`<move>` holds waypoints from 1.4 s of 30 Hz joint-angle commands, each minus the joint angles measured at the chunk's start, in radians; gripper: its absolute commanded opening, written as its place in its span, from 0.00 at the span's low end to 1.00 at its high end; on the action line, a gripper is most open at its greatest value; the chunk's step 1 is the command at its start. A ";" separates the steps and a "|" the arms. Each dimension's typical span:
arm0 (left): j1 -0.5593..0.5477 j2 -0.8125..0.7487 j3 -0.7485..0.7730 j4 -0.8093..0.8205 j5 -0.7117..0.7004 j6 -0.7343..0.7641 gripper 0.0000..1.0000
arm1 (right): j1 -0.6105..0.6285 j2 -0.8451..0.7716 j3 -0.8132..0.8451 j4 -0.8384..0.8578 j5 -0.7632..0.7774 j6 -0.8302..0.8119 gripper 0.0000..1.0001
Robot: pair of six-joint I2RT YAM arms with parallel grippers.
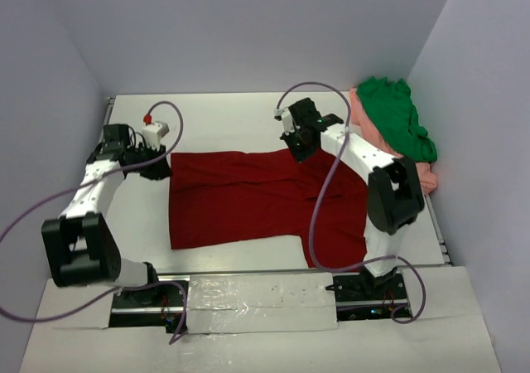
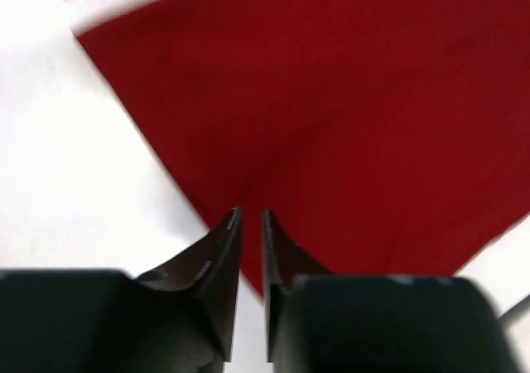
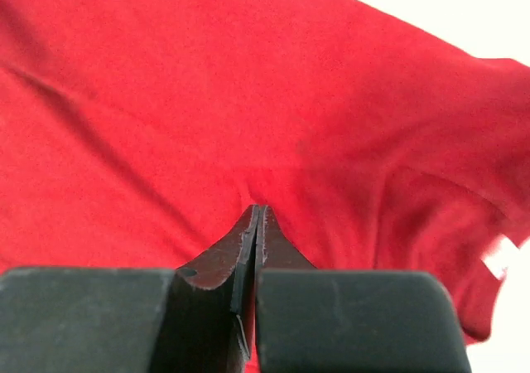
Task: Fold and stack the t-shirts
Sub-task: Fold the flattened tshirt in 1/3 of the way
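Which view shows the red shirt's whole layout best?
Top external: the red shirt lies spread flat, most of its outline visible. Left wrist shows only a corner and edge; right wrist only a wrinkled close-up patch.

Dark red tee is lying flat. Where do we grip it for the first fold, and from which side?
Probably the corners of its straight left edge. The dark red tee lies spread flat, with some raised creases mid-cloth. Bring the left fingers in low from the bare table on the left and pinch the edge.
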 commanded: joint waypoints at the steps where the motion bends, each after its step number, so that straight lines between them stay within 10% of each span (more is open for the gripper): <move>1: -0.042 0.149 0.112 0.149 0.047 -0.189 0.22 | 0.004 0.097 0.096 -0.108 -0.061 0.059 0.00; 15: -0.243 0.449 0.212 0.174 -0.031 -0.276 0.17 | 0.004 0.215 0.102 -0.155 -0.002 0.091 0.00; 42: -0.220 0.839 0.564 0.083 -0.227 -0.373 0.14 | -0.100 0.458 0.628 -0.201 -0.004 0.205 0.00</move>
